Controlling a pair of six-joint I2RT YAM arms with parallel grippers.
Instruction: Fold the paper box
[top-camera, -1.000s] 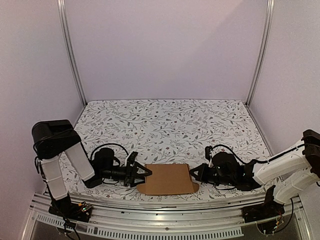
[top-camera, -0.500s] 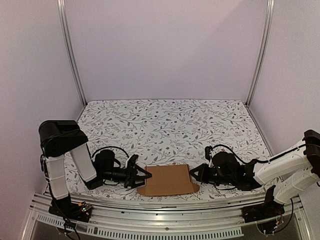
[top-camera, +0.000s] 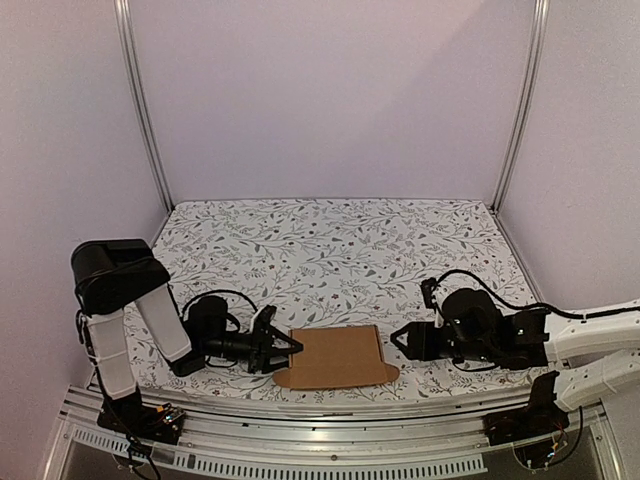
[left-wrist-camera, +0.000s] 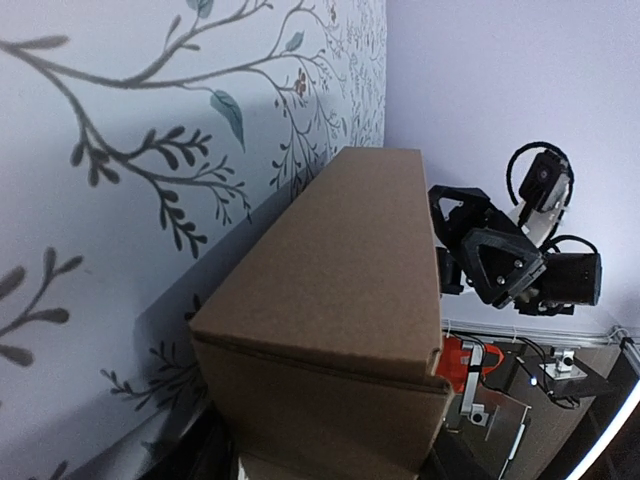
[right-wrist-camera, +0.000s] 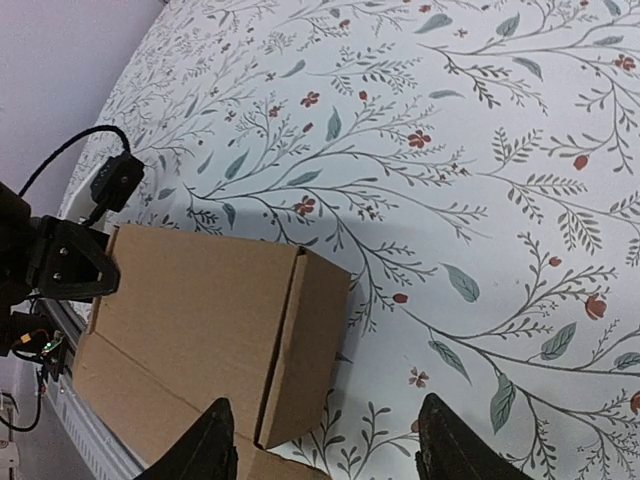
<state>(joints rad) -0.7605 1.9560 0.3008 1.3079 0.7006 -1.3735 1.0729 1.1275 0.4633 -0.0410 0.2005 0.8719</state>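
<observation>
The paper box (top-camera: 338, 357) is a plain brown carton lying flat near the table's front edge, with a rounded tab sticking out at its front right corner. My left gripper (top-camera: 278, 351) is at its left end. In the left wrist view the paper box (left-wrist-camera: 340, 300) fills the space between my dark fingers (left-wrist-camera: 190, 458), which press on both its sides. My right gripper (top-camera: 400, 341) stands open just off the right end. In the right wrist view its gripper (right-wrist-camera: 330, 455) has wide-spread fingers, and the paper box (right-wrist-camera: 200, 310) lies ahead of them, untouched.
The floral tablecloth (top-camera: 340, 250) stretches back to the lilac walls. A metal rail (top-camera: 300, 412) runs along the front edge just below the box. The right arm (left-wrist-camera: 520, 265) shows beyond the box in the left wrist view.
My right gripper has opened and drawn back to the right, off the box's end. My left gripper has narrowed onto the left end. The box has hardly shifted.
</observation>
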